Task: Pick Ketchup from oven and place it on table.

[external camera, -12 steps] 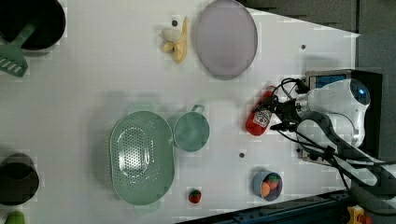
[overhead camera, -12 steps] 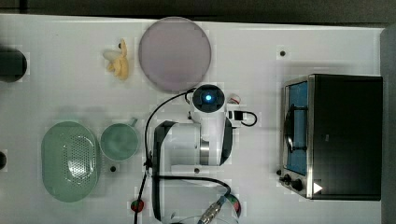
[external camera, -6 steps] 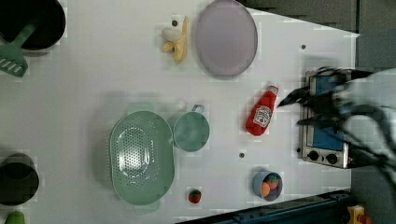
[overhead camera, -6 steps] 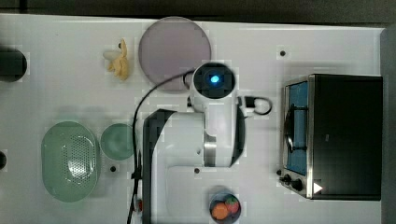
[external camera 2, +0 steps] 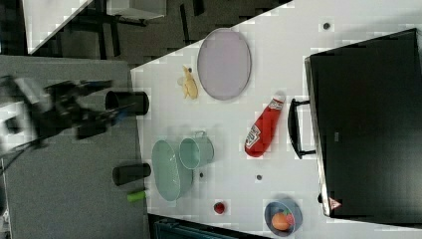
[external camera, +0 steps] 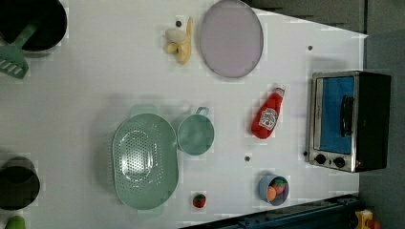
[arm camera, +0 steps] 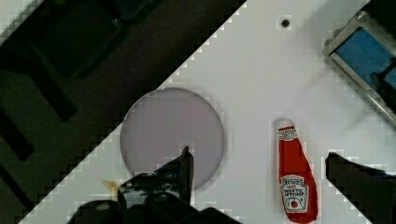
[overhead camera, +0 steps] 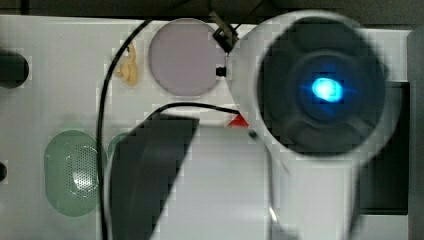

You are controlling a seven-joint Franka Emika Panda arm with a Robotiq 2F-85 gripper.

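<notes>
The ketchup (external camera: 267,117) is a red bottle with a white cap, lying flat on the white table (external camera: 95,71) between the oven (external camera: 348,119) and the round plate. It also shows in the right view, ketchup (external camera 2: 261,130), just off the oven's (external camera 2: 368,119) handle. The oven's bluish door looks shut. In the wrist view my gripper (arm camera: 258,154) hangs open high above the table (arm camera: 261,60), with the ketchup (arm camera: 294,177) far below between the dark fingers (arm camera: 184,168) and untouched. In the top view a red sliver of ketchup (overhead camera: 239,121) peeks past my arm (overhead camera: 320,90).
A grey-lilac plate (external camera: 231,38) and a banana (external camera: 180,40) lie beyond the bottle. A green colander (external camera: 143,162) and mug (external camera: 195,134) sit mid-table. A small bowl of toy fruit (external camera: 273,188) and a strawberry (external camera: 199,200) are near the front edge.
My arm has let go of the ketchup and risen away toward the top camera, leaving the left view. The ketchup stays lying where it was on the table.
</notes>
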